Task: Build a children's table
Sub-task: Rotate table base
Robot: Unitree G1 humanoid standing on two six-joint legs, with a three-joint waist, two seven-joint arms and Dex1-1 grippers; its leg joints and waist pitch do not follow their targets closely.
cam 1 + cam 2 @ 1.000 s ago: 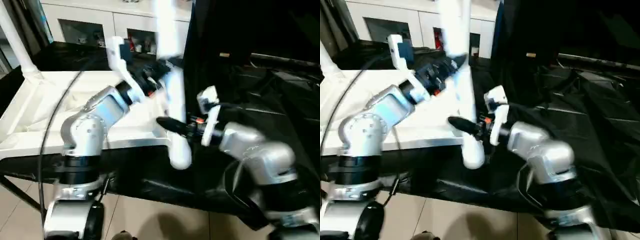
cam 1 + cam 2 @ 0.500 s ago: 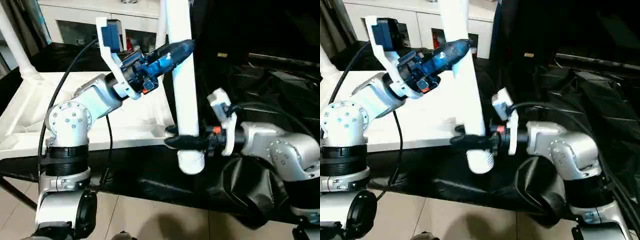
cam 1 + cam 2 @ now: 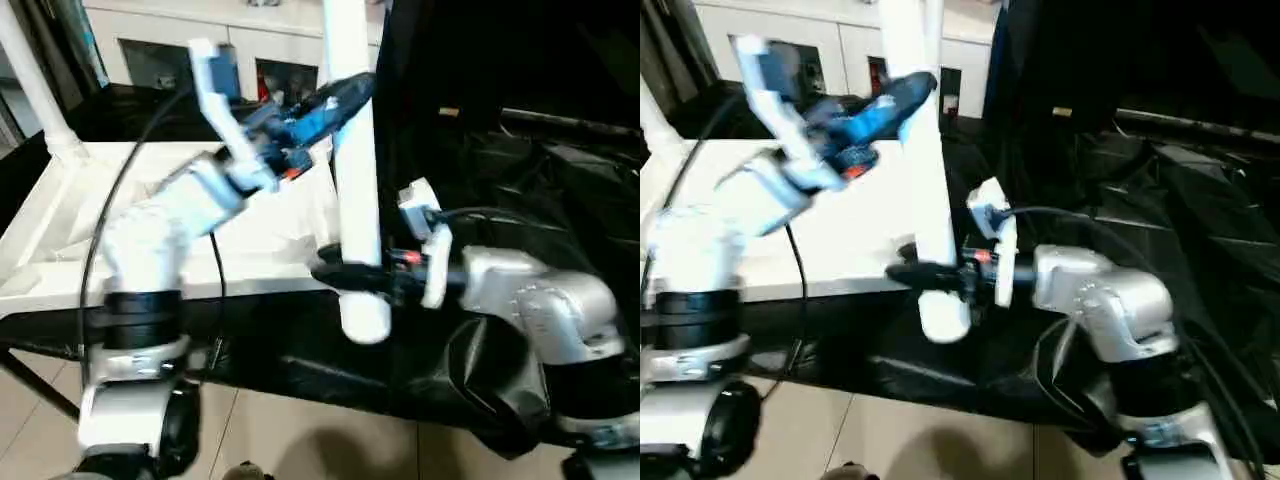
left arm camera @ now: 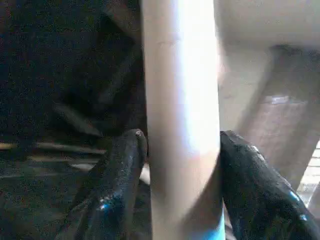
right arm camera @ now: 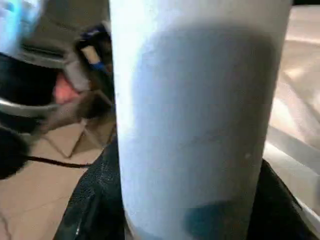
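Since the frame half a second back, our long white tapered tube leg [image 3: 352, 170] has shifted slightly left at frame centre, still upright. Our left gripper [image 4: 177, 165] clasps it high, our right gripper [image 3: 345, 277] low, beside the white ribbed plastic tabletop [image 3: 60, 215]; seating comes next, we judge.
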